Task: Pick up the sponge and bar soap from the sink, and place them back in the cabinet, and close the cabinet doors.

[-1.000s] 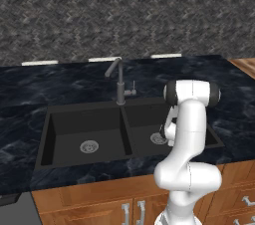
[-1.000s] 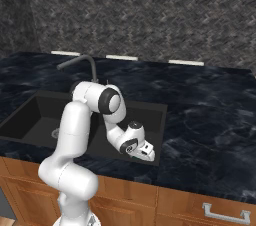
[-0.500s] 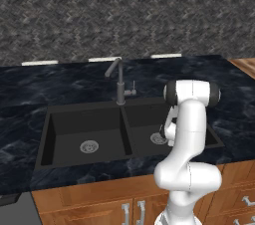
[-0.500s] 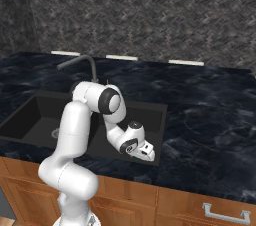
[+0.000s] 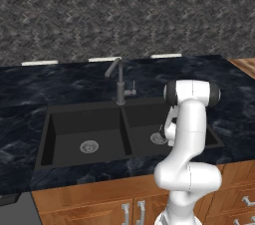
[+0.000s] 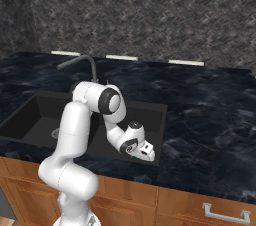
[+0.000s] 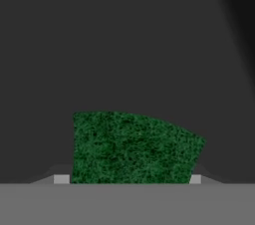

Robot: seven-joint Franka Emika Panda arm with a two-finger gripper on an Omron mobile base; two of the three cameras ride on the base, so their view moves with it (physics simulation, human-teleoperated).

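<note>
The sponge [image 7: 132, 147] lies dark green side up on the black floor of the sink [image 5: 84, 124], in its right basin. My gripper [image 7: 128, 179] reaches down onto it, with one fingertip [image 7: 61, 179] against each side, so it is shut on the sponge. In the right base view the white hand [image 6: 142, 150] sits low in the right basin, close to the front wall of the sink [image 6: 30, 115]. In the left base view my own arm hides the hand. The bar soap, the cabinet and the cabinet doors are out of view.
The curved grey faucet [image 5: 119, 82] rises behind the divider between the basins. Round metal drains sit in the left basin [image 5: 89, 146] and the right basin [image 5: 158, 139]. Black marbled counter [image 6: 210, 120] surrounds the sink, above brown lower drawers [image 6: 222, 214].
The arm and hand keep the same pose in the right basin in both base views. The jaws have drawn in against the sponge.
</note>
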